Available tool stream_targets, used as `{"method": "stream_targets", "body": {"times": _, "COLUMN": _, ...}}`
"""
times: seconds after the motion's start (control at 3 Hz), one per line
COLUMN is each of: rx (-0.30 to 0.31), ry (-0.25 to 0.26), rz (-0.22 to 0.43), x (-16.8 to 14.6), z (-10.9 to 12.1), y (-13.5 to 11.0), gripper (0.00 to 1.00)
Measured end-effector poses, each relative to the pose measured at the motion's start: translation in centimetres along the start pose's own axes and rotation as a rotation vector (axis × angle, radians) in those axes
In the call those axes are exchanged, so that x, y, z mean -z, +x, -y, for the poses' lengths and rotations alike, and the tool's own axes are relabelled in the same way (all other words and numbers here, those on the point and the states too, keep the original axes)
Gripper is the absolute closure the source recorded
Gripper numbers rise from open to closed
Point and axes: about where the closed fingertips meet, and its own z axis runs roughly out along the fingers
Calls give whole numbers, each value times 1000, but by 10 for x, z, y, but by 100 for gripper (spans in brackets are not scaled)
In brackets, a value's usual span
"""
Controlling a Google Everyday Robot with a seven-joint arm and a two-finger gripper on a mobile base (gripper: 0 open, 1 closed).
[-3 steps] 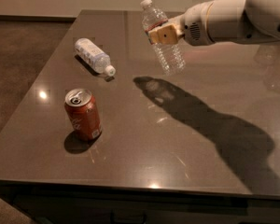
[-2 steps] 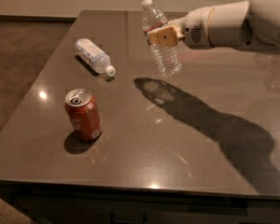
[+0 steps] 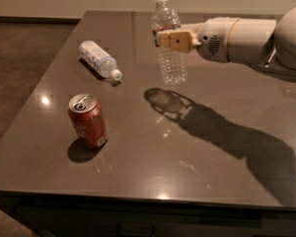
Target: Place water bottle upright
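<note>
The water bottle (image 3: 171,65) has swung nearer to vertical than a second ago, cap uppermost. The claw (image 3: 164,37), reaching in from 3 o'clock on a white arm, is clamped around the bottle's middle. It holds the bottle off the worktop (image 3: 138,152) at about 1 o'clock. The bottle's contents cannot be told. A red drink can (image 3: 88,121) stands upright at 8 o'clock. A white-labelled bottle (image 3: 97,58) lies on its side at 10 o'clock.

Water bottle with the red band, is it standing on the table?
No, the gripper, over the table's far middle, holds the water bottle upright in the air, its base apart from its shadow.
</note>
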Motion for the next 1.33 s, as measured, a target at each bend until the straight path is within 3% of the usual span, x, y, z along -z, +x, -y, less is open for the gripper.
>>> {"method": "stream_targets", "body": {"times": 0.67, "rx": -8, "ry": -23, "rz": 161, "x": 4, "z": -10, "y": 5, "gripper": 100}}
{"method": "stream_targets", "body": {"times": 1.33, "rx": 27, "ry": -36, "rz": 228, "x": 8, "z": -12, "y": 15, "gripper": 100}}
